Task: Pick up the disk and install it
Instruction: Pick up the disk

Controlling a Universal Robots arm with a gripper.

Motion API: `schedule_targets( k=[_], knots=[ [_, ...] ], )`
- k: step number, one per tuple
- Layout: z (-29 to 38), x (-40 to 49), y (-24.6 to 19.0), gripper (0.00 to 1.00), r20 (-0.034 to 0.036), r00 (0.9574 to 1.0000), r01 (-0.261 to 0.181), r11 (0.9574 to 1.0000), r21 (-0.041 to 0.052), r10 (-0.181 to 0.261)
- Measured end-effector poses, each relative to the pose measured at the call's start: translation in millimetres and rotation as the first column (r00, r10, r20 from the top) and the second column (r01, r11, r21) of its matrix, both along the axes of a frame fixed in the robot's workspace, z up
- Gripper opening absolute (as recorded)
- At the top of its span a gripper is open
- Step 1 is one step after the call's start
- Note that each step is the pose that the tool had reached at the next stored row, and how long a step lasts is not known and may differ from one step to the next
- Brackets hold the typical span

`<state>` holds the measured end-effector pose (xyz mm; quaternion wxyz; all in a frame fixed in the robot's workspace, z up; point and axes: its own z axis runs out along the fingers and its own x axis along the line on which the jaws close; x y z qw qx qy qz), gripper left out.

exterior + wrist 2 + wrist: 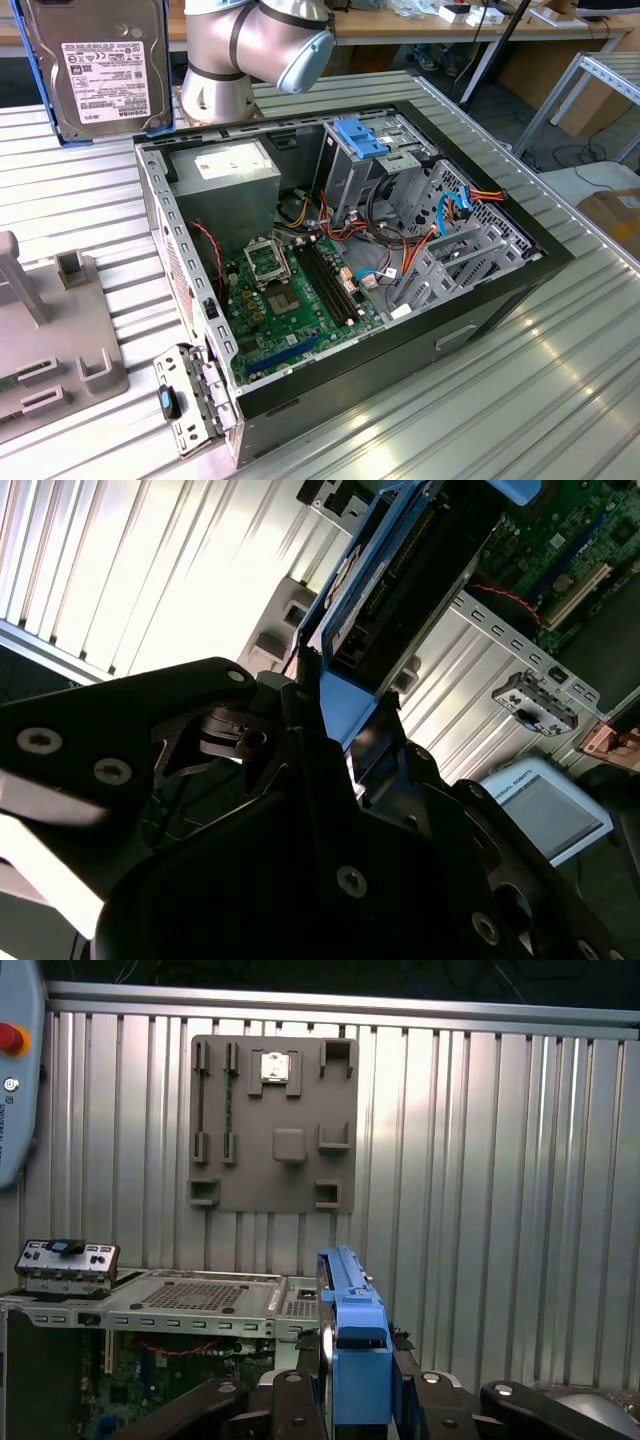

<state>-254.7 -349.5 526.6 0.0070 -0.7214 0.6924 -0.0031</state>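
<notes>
**Item:** flat rectangular hard disk [100,65], dark grey metal face, white barcode label, blue plastic frame along the edges. Raised upright, well clear of the ribbed silver metal tabletop [560,400], label face toward the exterior camera. Exact spot above the tabletop hard to tell.

**Tool:** black two-finger gripper [356,1392], pinching the disk edge-on by its blue frame in both wrist views, one finger on each side.

**Carrier:** silver-grey robot arm [255,45], near the tabletop's far edge.

**Receiving unit, by judgement:** open black computer case [350,260], lying in the tabletop's middle, with a light-blue plastic bracket [365,135] at its far side.

**Also present:** flat grey fixture plate [40,330] at the tabletop's edge on the exterior view's left.

**Handling note, as judgement:** probably mid-carry toward the case. Best moved slowly, with firm pressure on the frame and none on the label face. Best held square between the fingers to avoid twisting, and clear of the case walls and loose coloured cables [415,245].
</notes>
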Motion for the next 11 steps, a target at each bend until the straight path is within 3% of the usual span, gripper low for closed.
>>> schedule_targets(
  k=[11],
  knots=[
    [0.0,30.4,0.4,0.36,0.0000,1.0000,0.000,1.0000,0.0000,0.000]
  ],
)
